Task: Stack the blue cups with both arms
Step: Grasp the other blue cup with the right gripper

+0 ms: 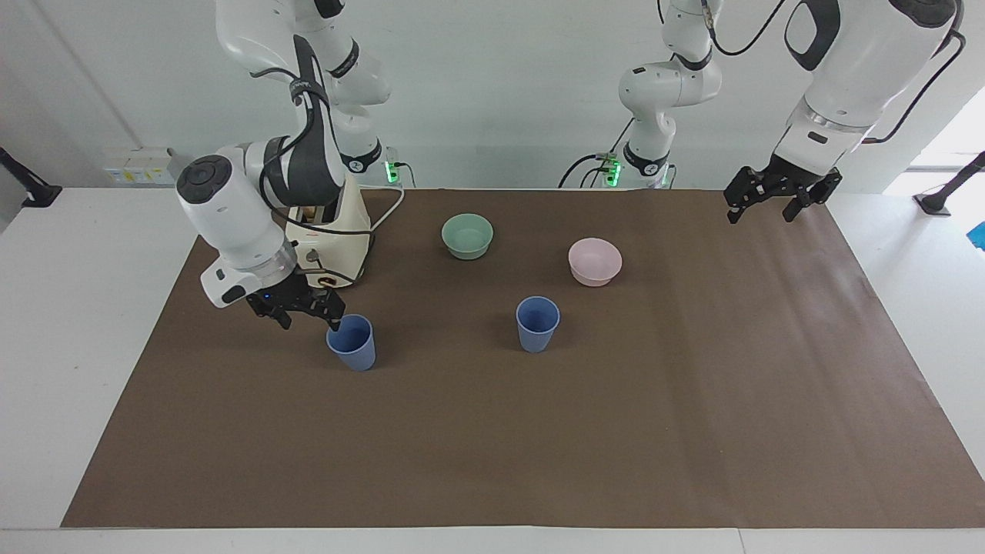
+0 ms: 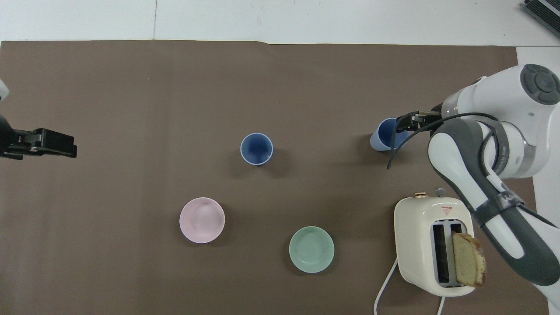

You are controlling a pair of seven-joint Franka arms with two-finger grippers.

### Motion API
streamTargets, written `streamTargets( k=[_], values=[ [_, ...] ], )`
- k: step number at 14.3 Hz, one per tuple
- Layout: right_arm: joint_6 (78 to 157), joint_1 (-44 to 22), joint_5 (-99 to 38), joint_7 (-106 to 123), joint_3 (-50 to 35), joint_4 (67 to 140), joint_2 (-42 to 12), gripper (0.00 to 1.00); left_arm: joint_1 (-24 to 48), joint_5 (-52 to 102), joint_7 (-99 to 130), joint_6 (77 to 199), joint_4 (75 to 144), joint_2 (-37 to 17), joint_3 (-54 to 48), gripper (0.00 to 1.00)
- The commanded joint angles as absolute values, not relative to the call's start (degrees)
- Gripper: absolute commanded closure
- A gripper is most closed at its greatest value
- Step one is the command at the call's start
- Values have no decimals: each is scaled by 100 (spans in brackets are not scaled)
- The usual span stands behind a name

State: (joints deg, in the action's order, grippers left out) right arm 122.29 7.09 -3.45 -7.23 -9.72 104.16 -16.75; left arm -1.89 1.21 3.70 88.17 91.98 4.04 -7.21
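Table [image 1: 492, 462] covered by brown paper, white table showing around it. Right arm [image 1: 231, 215], at centre left of the facing view, sets its claw [image 1: 296, 308], fingers apart, beside one blue cup [image 1: 352, 342], one finger at the rim. Left arm [image 1: 846, 69], upper right, waits with its claw [image 1: 777, 196] spread and empty. Toaster [image 1: 331, 238] stands upper left; second blue cup [image 1: 537, 324] stands at centre, below the pink bowl [image 1: 595, 261] and green bowl [image 1: 467, 235]. Risk: a finger landing on the rim could tip the light cup. Overhead, the arm's cable crosses the cup and contact is unclear.
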Motion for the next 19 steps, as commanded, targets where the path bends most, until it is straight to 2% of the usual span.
streamTargets(
  k=[1,5,6,7,10,13,19],
  values=[
    [12384,721,-466,-492,-993,10521,-1775,0,-79,193,299,8797,9649,772,-527,0],
    [12497,606,-466,-449,-993,10547,-1933,1,-97,193,290,8807,9624,765,-545,0],
    [12550,606,-466,-274,-993,10547,-1934,32,-97,193,290,8807,9615,756,-536,0],
    [12551,606,-466,-142,-993,10547,-1942,53,-105,202,307,8807,9624,765,-536,0],
    [12551,676,-466,35,-993,10547,-1942,95,-185,246,308,8833,9589,747,-571,0],
    [12542,694,-466,193,-993,10521,-1960,100,-167,246,290,8745,9545,756,-580,0],
    [12332,651,-483,123,-1011,10214,-1882,100,-158,246,325,8798,9519,747,-563,0]
  ],
)
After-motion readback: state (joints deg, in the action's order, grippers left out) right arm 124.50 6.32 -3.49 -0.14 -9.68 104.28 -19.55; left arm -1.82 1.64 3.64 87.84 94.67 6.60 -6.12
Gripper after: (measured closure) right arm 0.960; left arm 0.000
